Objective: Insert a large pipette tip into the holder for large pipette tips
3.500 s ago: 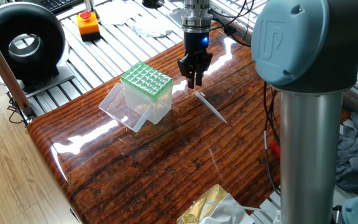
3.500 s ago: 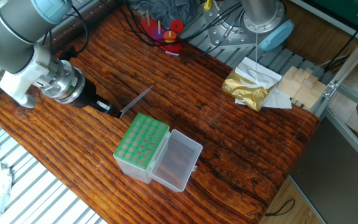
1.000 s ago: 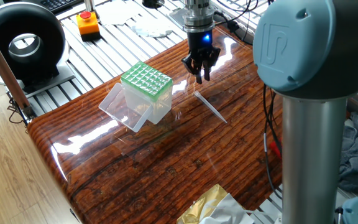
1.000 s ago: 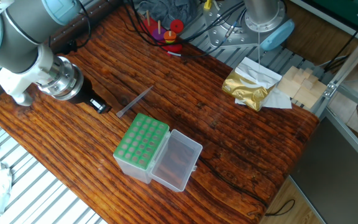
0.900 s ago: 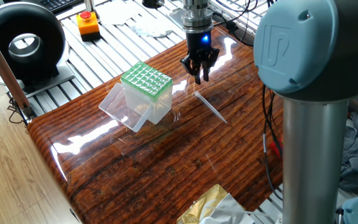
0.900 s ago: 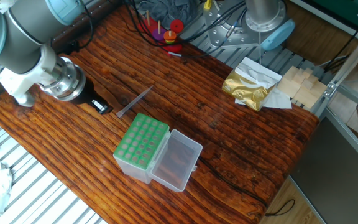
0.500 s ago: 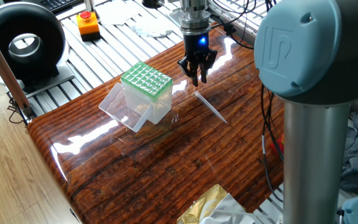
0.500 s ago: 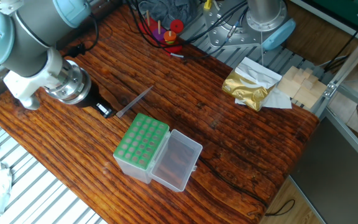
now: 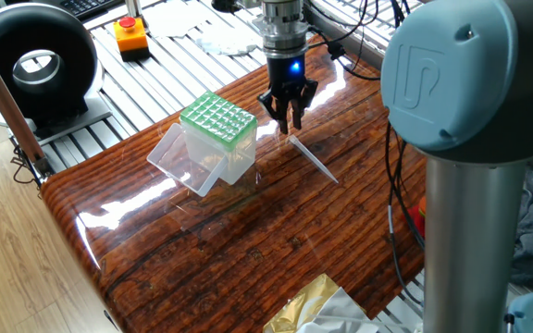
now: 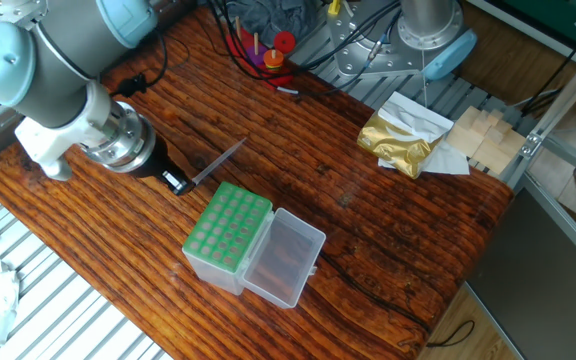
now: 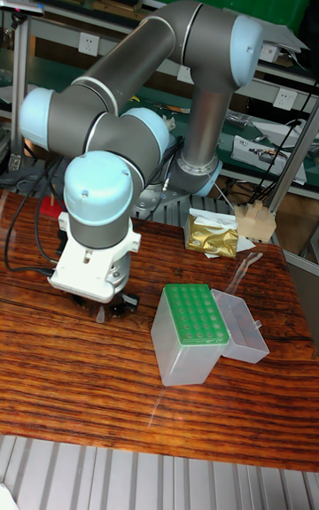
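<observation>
The glossy red-brown wooden table (image 9: 248, 231) has bare board toward its near edges, while the clear plastic box with the light-green grid top (image 9: 216, 139) sits with its clear lid hanging open, and gold foil packaging (image 10: 398, 140) lies near the far edge. The slender translucent pipette tip (image 9: 313, 159) lies flat at about four o'clock from the black two-finger claw (image 9: 289, 118). The claw's fingers are partly open, holding nothing, poised just above the tip's wide end.
</observation>
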